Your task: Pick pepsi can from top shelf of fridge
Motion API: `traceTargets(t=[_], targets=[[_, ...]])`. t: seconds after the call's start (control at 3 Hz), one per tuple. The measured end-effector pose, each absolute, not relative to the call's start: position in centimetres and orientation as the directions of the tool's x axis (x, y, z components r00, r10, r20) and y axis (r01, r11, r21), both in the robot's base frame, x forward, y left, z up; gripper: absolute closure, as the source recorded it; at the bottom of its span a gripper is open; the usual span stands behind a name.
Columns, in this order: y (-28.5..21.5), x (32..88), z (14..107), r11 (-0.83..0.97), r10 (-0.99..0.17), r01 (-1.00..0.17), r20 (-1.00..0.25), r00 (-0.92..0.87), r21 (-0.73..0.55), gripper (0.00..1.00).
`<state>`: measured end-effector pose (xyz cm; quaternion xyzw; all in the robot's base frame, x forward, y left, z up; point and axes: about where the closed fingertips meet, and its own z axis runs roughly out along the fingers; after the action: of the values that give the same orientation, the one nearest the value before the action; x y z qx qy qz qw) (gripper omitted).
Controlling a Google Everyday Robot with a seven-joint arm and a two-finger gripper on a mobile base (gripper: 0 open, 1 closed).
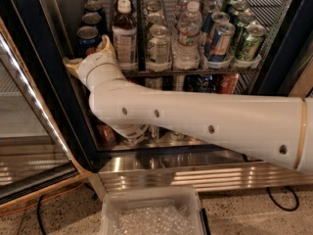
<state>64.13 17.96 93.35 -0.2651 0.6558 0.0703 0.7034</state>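
Note:
The fridge point(54, 82) stands open, with a dark frame. Three dark blue pepsi cans stand in a row in the left lane of the top shelf point(195, 71). The front pepsi can point(87, 37) is nearest me. My gripper point(86, 52) is at the end of the white arm, which reaches in from the right. It sits right at the base of the front can. One tan finger point(71, 65) shows to the can's left and the other point(105, 45) to its right, spread apart. The can's lower part is hidden behind the gripper.
To the right on the same shelf are a brown-label bottle point(124, 33), a green-label can point(159, 43), water bottles point(188, 33), silver-blue-red cans point(220, 40) and green cans point(252, 40). The glass door point(29, 131) hangs open at left. A clear plastic bin point(151, 214) sits on the floor below the ribbed steel base point(195, 173).

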Motion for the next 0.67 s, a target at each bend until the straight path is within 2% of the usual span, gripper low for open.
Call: traceTargets(t=[0.67], targets=[[17.0, 65.8, 93.7, 0.880, -0.234, -0.389, -0.961, 0.145, -0.273, 0.29]])
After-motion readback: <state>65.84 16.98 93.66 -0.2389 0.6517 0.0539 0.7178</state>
